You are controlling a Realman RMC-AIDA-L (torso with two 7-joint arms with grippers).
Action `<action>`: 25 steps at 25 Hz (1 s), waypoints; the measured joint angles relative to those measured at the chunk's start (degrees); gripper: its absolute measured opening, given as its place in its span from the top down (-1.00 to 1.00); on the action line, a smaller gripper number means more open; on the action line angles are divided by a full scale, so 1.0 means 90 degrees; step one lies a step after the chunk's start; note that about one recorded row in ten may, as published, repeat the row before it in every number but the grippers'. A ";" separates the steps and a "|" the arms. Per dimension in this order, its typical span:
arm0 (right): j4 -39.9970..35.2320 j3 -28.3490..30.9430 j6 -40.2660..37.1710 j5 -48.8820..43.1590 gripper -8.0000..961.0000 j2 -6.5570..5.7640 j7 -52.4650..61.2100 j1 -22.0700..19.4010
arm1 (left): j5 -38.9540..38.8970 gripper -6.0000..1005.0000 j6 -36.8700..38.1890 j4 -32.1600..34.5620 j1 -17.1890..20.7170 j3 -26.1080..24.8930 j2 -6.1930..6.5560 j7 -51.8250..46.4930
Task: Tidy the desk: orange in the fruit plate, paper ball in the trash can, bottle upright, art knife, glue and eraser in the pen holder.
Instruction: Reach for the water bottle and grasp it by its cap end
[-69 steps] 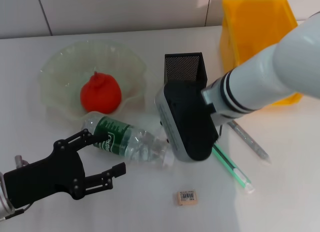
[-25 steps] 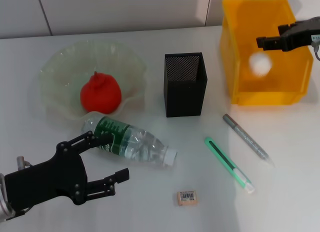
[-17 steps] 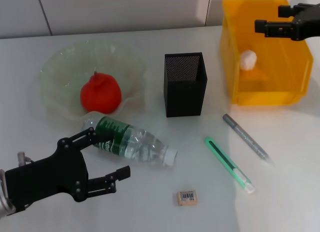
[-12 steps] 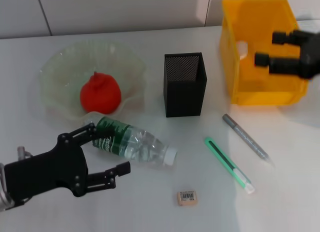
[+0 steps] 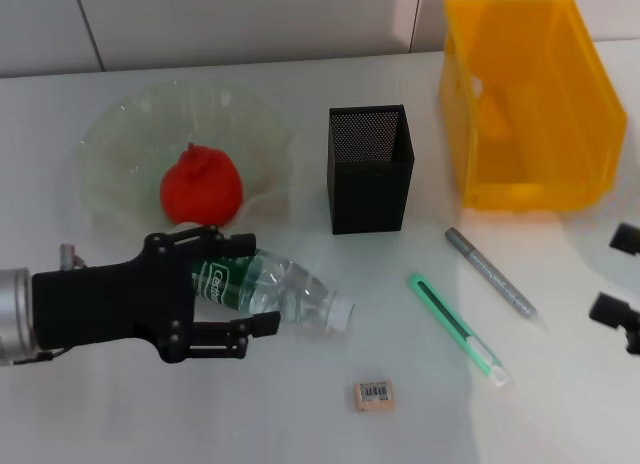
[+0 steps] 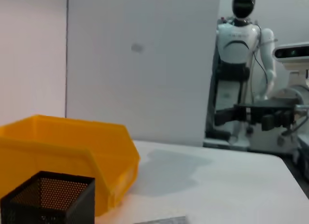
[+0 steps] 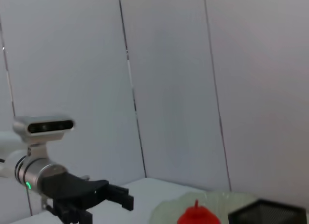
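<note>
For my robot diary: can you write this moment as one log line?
left gripper: open, hovering above lying bottle | right gripper: open, right edge | orange: in fruit plate

Orange (image 5: 201, 189) sits in fruit plate (image 5: 120, 144), far left. Bottle (image 5: 265, 289) lies on its side just near of the plate. Pen holder (image 5: 369, 169) centre; trash can (image 5: 530, 104) far right. Eraser (image 5: 373, 395) nearest, centre.

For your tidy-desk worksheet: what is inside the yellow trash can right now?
Through the trash can's translucent front wall, only a pale patch shows at its left wall, too faint to identify as the paper ball. The floor shows nothing distinct; the far corners are hidden by the walls.
</note>
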 joint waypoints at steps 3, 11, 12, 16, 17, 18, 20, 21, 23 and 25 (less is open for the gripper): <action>0.0760 0.0894 -0.0409 -0.0687 -0.77 -0.0032 -0.0574 -0.0053 | 0.0550 -0.68 -0.0064 0.0842 -0.0321 0.0401 -0.0044 -0.0470; 0.0910 0.1128 -0.0505 -0.1327 -0.77 -0.0077 -0.0750 -0.0035 | 0.1597 -0.66 -0.0286 0.1857 -0.1231 0.1411 -0.0075 -0.1134; 0.0935 0.1141 -0.0491 -0.1394 -0.77 -0.0083 -0.0772 -0.0034 | 0.1638 -0.65 -0.0321 0.1904 -0.1277 0.1500 -0.0076 -0.1145; 0.0960 0.1173 -0.0434 -0.1638 -0.77 -0.0074 -0.0823 -0.0038 | 0.1947 -0.64 -0.0586 0.2171 -0.1589 0.1988 -0.0080 -0.1263; 0.0962 0.1173 -0.0427 -0.1663 -0.77 -0.0066 -0.0821 -0.0040 | 0.2104 -0.64 -0.0703 0.2225 -0.1721 0.2200 -0.0086 -0.1344; 0.0963 0.1174 -0.0423 -0.1685 -0.77 -0.0061 -0.0821 -0.0047 | 0.2155 -0.64 -0.0741 0.2240 -0.1759 0.2266 -0.0088 -0.1369; 0.0972 0.1203 -0.0414 -0.1697 -0.77 -0.0036 -0.0800 -0.0059 | 0.2395 -0.63 -0.0991 0.2367 -0.1885 0.2650 -0.0110 -0.1496; 0.0979 0.1224 -0.0413 -0.1700 -0.77 -0.0016 -0.0798 -0.0067 | 0.2473 -0.63 -0.1099 0.2427 -0.1909 0.2805 -0.0113 -0.1548; 0.1017 0.1267 -0.0412 -0.1707 -0.77 0.0024 -0.0795 -0.0077 | 0.2708 -0.62 -0.1376 0.2602 -0.1932 0.3279 -0.0117 -0.1695; 0.1036 0.1268 -0.0412 -0.1708 -0.77 0.0024 -0.0794 -0.0078 | 0.2977 -0.61 -0.1668 0.2773 -0.1940 0.3737 -0.0117 -0.1832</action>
